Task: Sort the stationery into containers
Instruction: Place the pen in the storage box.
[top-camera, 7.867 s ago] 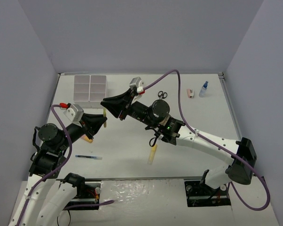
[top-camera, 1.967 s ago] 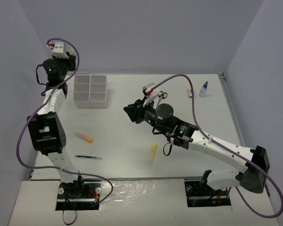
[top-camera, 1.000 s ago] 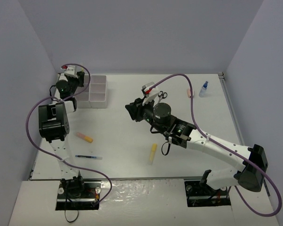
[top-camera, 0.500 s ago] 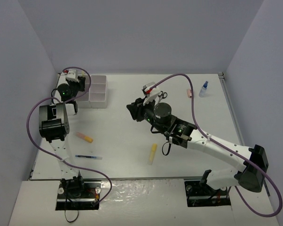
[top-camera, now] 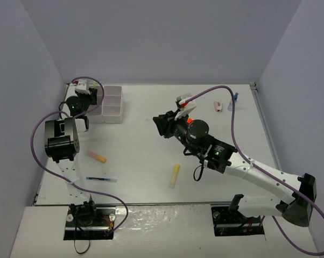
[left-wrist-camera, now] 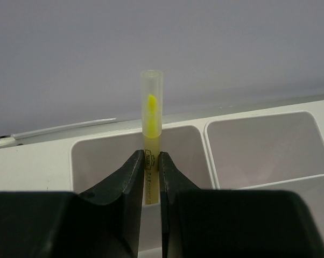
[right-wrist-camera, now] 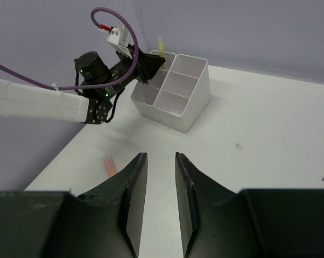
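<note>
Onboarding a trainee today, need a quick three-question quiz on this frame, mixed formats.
1. True or false: the left gripper is shut on a yellow highlighter.
2. The highlighter is held upright over: A) bare table, B) the organizer tray, C) the floor.
3. Fill in: the right gripper has its jaws apart, holding ____.
Key: 1 true; 2 B; 3 nothing.

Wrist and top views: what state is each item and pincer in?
left pincer, shut on yellow highlighter.
yellow highlighter, capped, upright, over a tray compartment.
tray, upright; visible compartments empty.
right pincer, open, empty, above table.
yellow stick, lying loose on table.
orange marker, lying loose on table.
</note>
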Tool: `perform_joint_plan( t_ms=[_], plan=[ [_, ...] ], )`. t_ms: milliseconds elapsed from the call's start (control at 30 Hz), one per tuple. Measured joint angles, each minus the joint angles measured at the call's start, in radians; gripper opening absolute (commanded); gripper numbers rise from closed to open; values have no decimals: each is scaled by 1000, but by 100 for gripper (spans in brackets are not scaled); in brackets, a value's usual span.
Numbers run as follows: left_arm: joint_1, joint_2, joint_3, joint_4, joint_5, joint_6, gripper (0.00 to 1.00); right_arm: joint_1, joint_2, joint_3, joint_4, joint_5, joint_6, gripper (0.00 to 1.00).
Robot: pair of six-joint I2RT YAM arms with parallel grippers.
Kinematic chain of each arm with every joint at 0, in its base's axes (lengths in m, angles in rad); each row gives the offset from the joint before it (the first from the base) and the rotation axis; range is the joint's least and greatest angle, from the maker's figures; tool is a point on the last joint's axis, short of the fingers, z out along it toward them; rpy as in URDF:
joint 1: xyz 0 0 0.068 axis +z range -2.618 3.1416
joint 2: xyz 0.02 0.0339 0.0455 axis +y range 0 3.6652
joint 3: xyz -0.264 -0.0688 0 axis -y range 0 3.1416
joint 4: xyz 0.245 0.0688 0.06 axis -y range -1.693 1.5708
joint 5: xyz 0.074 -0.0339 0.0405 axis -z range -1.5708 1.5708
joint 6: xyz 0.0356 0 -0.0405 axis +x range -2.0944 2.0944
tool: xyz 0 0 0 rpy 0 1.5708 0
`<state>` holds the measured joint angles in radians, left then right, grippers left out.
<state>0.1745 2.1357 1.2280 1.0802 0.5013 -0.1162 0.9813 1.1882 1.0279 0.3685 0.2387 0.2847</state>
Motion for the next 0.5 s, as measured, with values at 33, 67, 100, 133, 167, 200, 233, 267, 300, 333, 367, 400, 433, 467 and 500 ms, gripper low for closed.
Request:
perform_joint_plan(
  t_ms=[33,67,100,133,167,200,233,267,300,333,367,400,433,467,500],
  plan=[
    [0,0,0,-1,-4,0,9,0,-3,0,-1,3,1,25],
    [0,0,0,-3,-8,0,12,-1,-6,-2,-2,6,2,25],
    [0,0,0,-6,-12,0,14,-1,-9,-5,-2,9,2,25],
    [0,0,0,-9,-16,0,17,-2,-9,-6,-5,11,2,25],
    [0,0,0,-12,-20,0,19,-4,-10,-8,-8,13,2,25],
    [0,0,0,-17,-24,0,21,-5,-10,-9,-10,14,2,25],
    [0,0,0,-22,-27,0,23,-6,-10,-11,-13,15,2,25],
    [0,0,0,-26,-29,0,24,-6,-10,-12,-14,16,2,25],
    [0,0,0,-29,-31,0,24,-6,-11,-14,-15,16,2,25],
    [0,0,0,-30,-32,0,24,-6,-12,-17,-16,16,2,25],
    [0,0,0,-30,-32,0,24,-6,-15,-21,-19,16,2,25],
    [0,0,0,-31,-32,0,24,-6,-17,-25,-20,16,2,25],
    [0,0,0,-32,-32,0,24,-6,-21,-29,-20,16,2,25],
    [0,0,0,-33,-32,0,24,-6,-26,-35,-21,16,2,25],
    [0,0,0,-33,-32,0,24,-6,-32,-40,-22,16,2,25]
  ],
)
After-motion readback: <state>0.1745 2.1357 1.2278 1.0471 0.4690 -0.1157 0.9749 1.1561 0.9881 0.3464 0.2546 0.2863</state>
